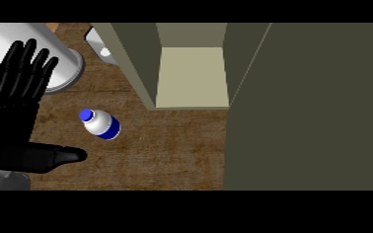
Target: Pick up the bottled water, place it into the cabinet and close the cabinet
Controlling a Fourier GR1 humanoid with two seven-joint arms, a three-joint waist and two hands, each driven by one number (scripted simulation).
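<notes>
The bottled water (100, 124) stands on the wooden counter (167, 148), white with a blue cap and blue band, a little left of and in front of the cabinet. The olive cabinet (191, 74) stands open, its pale shelf bare, and its door (299, 108) swings out toward me on the right. My left hand (22, 94) shows at the left edge, open with fingers straight and pointing up, thumb stretched toward the bottle without touching it. My right hand is out of view.
A large round silver container (62, 66) sits at the back left, partly behind my left hand. A small grey-white object (100, 44) lies beside the cabinet's left wall. The open door takes up the whole right side.
</notes>
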